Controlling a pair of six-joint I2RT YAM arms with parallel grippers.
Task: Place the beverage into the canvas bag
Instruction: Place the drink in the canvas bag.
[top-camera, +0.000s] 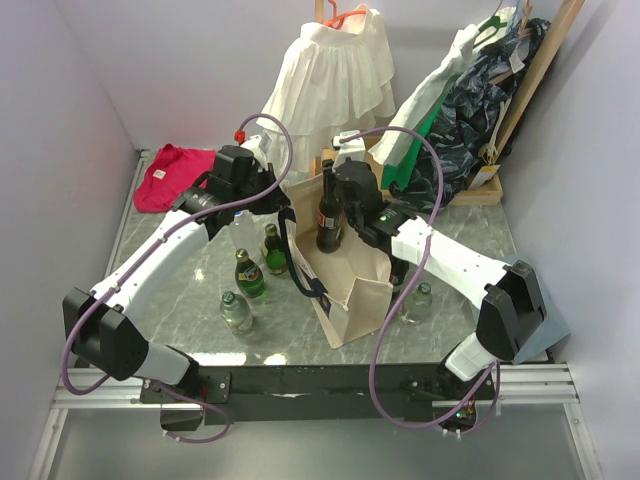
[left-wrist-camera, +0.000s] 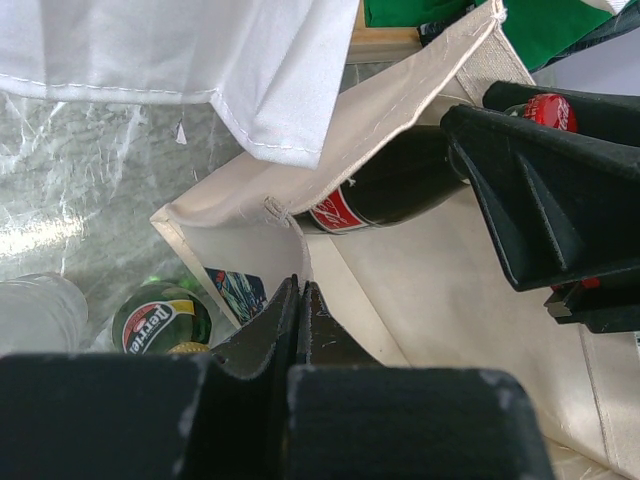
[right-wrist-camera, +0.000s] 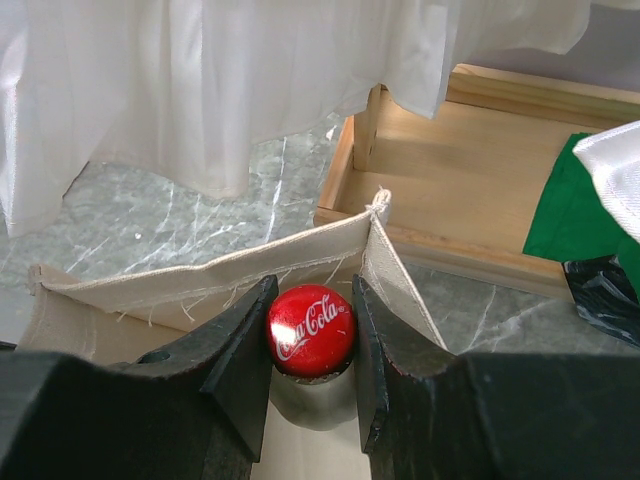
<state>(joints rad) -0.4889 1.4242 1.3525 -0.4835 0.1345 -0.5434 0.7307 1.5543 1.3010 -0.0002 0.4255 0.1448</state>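
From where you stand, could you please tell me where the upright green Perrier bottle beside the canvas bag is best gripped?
Probably by its narrow neck, just under the cap, coming straight down from above. The green Perrier bottle stands upright, and the canvas bag and a clear bottle stand close beside its body.

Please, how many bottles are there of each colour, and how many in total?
Dark cola bottle: 1
Green bottles: 2
Clear bottles: 3
Total: 6
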